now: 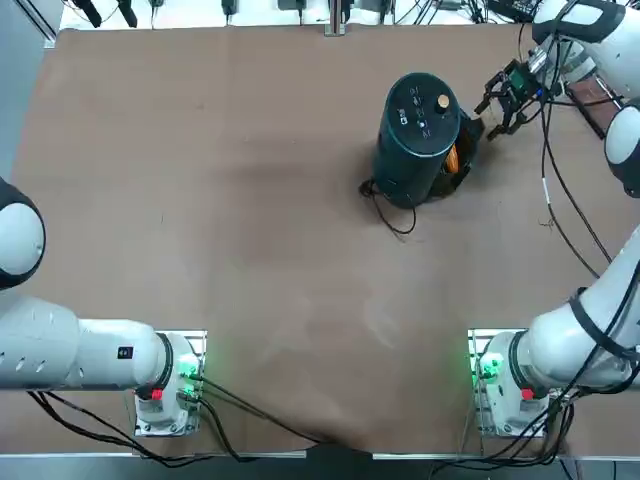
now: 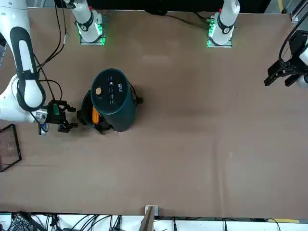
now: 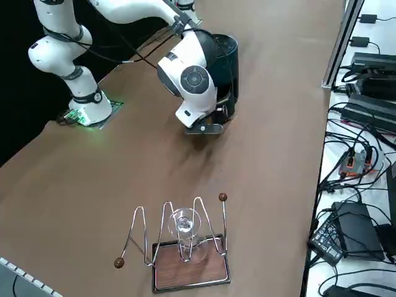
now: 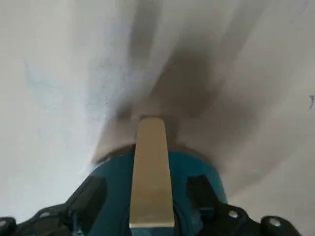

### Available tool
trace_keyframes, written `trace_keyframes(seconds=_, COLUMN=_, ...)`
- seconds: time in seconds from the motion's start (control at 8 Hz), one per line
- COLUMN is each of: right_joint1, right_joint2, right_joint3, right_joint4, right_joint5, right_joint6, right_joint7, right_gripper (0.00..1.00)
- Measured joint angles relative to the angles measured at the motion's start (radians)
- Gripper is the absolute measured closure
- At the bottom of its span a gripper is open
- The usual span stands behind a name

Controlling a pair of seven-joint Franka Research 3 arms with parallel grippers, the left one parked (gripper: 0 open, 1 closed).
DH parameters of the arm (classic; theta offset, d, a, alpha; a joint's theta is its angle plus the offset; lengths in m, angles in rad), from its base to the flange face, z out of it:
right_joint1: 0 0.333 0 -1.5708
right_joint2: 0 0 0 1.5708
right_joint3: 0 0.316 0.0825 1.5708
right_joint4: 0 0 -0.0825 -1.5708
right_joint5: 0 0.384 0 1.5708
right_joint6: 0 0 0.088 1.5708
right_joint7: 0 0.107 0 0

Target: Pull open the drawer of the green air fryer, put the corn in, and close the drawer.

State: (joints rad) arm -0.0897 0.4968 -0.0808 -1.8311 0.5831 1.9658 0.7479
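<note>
Closest up in my wrist view, the right gripper (image 4: 146, 189) had its fingers wide around the drawer's handle (image 4: 151, 172), not pinching it. Top view: the corn (image 1: 452, 159) sat in the open drawer (image 1: 468, 145) of the green air fryer (image 1: 405, 150). Side view: a wire rack (image 3: 189, 267) stood well apart.
</note>
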Motion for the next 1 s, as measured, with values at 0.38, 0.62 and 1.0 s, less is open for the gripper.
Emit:
trace_keyframes(seconds=0.38, right_joint1=0.003, right_joint2=0.020, right_joint3=0.002, right_joint4=0.000, right_joint5=0.022, right_joint6=0.000, right_joint7=0.021, right_gripper=0.04)
trace_keyframes(seconds=0.62, right_joint1=0.003, right_joint2=0.025, right_joint3=0.002, right_joint4=0.000, right_joint5=0.022, right_joint6=0.000, right_joint7=0.025, right_gripper=0.07)
trace_keyframes(seconds=1.0, right_joint1=0.003, right_joint2=0.025, right_joint3=0.002, right_joint4=0.001, right_joint5=0.023, right_joint6=-0.002, right_joint7=0.027, right_gripper=0.55)
